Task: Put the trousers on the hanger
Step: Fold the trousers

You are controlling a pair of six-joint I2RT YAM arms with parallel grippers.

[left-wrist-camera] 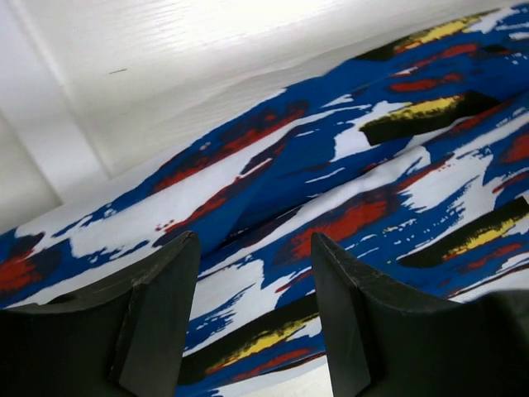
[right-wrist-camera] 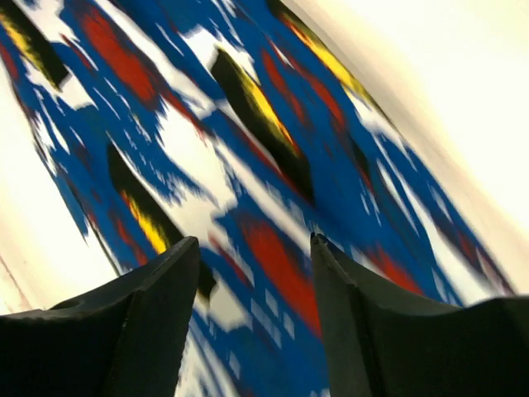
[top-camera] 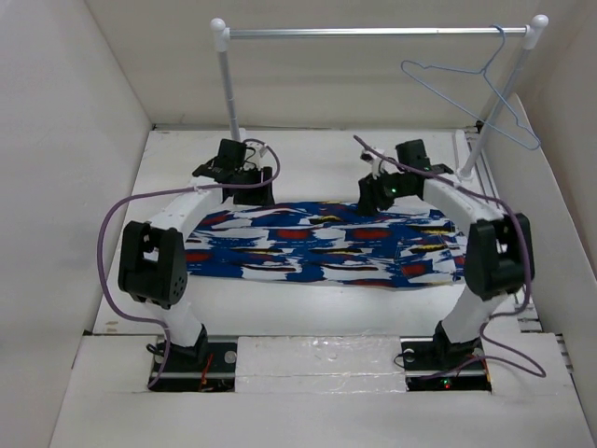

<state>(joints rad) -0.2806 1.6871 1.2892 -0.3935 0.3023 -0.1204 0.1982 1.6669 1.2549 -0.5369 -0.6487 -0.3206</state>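
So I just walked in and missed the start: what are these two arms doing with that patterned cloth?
Two robot arms are working on getting the printed trousers onto a hanger. The trousers lie spread flat on the table, and both arms reach to their far edge. The left gripper and right gripper are open over the cloth, holding nothing. The light-blue wire hanger hangs tilted at the right end of the rail, with nothing on it yet.

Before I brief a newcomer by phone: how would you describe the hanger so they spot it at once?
Find the silver rail on white posts across the back of the table. From its right end hangs the hanger, tilted. It is a thin light-blue wire triangle with a hook, unlike the printed trousers lying flat below.
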